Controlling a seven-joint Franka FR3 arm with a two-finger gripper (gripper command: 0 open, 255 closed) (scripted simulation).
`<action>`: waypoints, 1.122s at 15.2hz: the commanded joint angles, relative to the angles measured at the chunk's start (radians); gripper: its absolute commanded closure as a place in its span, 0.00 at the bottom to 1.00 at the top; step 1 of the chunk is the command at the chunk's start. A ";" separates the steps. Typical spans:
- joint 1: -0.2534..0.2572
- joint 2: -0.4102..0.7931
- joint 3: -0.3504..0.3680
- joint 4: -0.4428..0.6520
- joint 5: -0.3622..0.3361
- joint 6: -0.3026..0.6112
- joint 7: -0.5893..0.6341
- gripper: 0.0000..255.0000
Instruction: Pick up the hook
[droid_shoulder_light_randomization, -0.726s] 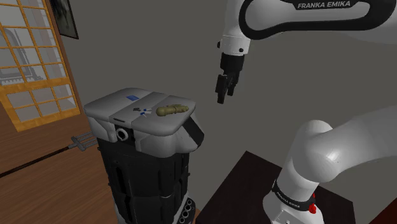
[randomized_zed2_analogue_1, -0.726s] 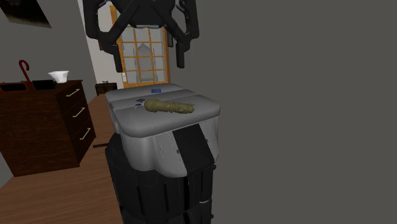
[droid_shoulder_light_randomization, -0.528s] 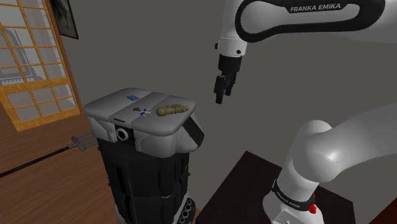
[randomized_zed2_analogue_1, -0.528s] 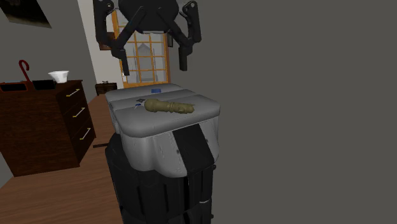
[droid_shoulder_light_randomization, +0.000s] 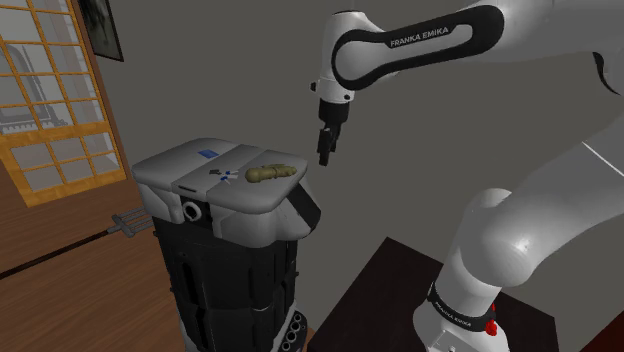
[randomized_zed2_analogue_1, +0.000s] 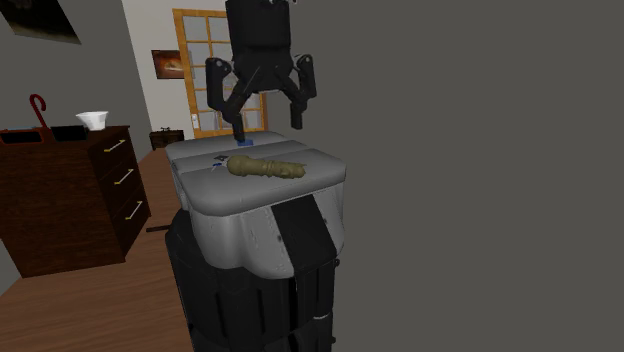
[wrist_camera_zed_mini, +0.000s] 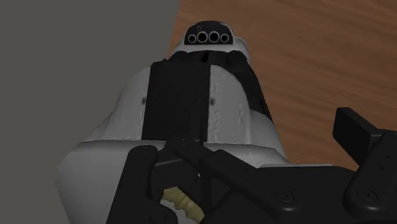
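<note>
An olive-green, ribbed elongated piece, likely the hook (droid_shoulder_light_randomization: 272, 173) (randomized_zed2_analogue_1: 265, 167), lies flat on the grey top of a black machine (droid_shoulder_light_randomization: 180, 168) (randomized_zed2_analogue_1: 300, 192). Beside it rests a small white-and-blue item (droid_shoulder_light_randomization: 224, 177) (randomized_zed2_analogue_1: 213, 161). My black gripper (droid_shoulder_light_randomization: 324, 152) (randomized_zed2_analogue_1: 268, 122) hangs open higher up, just off the top's right edge in the shoulder view, to the right of the olive piece and clear of it. In the wrist view the olive piece (wrist_camera_zed_mini: 181, 202) peeks out by one finger (wrist_camera_zed_mini: 139, 175); the gripper (wrist_camera_zed_mini: 245, 137) holds nothing.
A dark wooden dresser (randomized_zed2_analogue_1: 70, 190) with a white bowl (randomized_zed2_analogue_1: 92, 120) and a red-handled umbrella (randomized_zed2_analogue_1: 38, 105) stands at the second exterior view's left. An orange-framed window (droid_shoulder_light_randomization: 50, 100) and a wooden floor (droid_shoulder_light_randomization: 70, 290) are nearby. A grey wall (droid_shoulder_light_randomization: 250, 70) rises behind the machine.
The arm swung toward the shoulder view's left and came down, bringing the gripper closer to the machine's top. The fingers stayed open; the olive piece has not moved.
</note>
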 joint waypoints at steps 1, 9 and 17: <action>0.007 0.068 -0.017 0.026 -0.012 0.053 -0.061 0.00; 0.030 0.366 -0.059 0.198 -0.023 0.215 -0.291 0.00; 0.037 0.663 -0.053 0.447 -0.005 0.301 -0.504 0.00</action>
